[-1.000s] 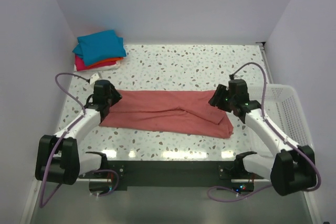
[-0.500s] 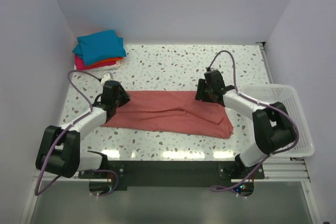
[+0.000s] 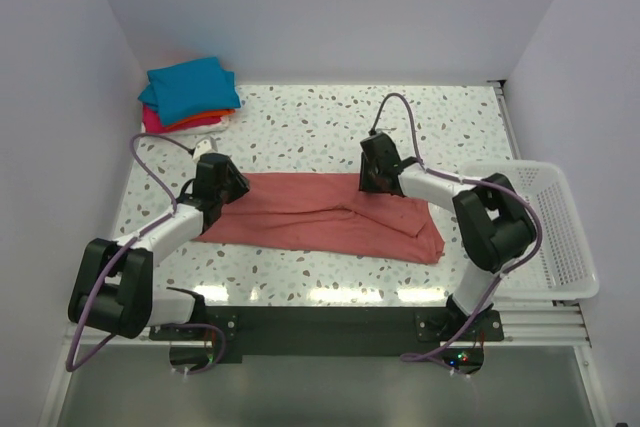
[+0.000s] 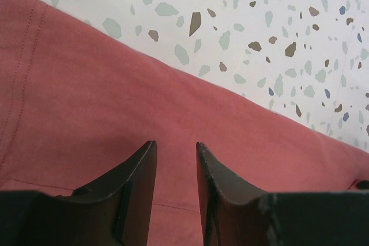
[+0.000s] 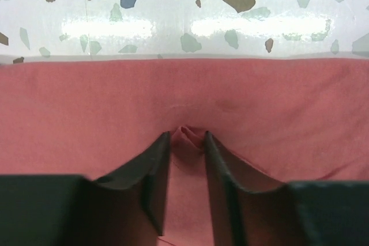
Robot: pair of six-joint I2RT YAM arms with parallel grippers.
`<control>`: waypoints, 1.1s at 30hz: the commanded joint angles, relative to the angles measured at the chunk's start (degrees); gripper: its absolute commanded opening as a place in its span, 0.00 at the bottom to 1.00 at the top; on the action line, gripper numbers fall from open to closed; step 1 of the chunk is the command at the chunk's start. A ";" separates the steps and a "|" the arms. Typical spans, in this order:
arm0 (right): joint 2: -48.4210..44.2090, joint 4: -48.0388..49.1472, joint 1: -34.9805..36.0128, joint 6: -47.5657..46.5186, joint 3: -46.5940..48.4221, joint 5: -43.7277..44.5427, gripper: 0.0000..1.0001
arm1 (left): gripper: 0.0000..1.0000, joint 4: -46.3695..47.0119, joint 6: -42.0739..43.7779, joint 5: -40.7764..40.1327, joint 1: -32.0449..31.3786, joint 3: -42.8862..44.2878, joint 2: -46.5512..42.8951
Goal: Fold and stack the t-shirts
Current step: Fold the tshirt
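We see the salmon-pink t-shirt (image 3: pixel 320 215) lying flat on the table (image 3: pixel 320 127), a pucker near its far edge pinched between the right jaws, its other end beneath the narrowly parted left jaws, whose grip we cannot tell.

Bright, even light; glare strips on the glossy table (image 3: pixel 300 127); pictures sharp.

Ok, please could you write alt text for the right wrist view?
The right pincer pinches a small ridge of the salmon-pink t-shirt between its two dark fingers. Beyond the cloth's straight edge lies the speckled table.
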 commanded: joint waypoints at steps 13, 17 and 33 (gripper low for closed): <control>-10.45 -1.46 1.82 2.32 -3.04 2.08 0.00 | 0.38 2.71 0.03 0.12 -0.54 -1.11 -0.91; -15.90 -1.63 3.48 4.16 -6.73 0.76 0.00 | 0.37 2.62 0.11 -0.06 -0.54 -1.46 -1.52; -26.62 0.74 18.16 9.70 -19.23 8.22 0.37 | 0.39 4.20 1.43 2.05 -0.54 -3.57 -2.67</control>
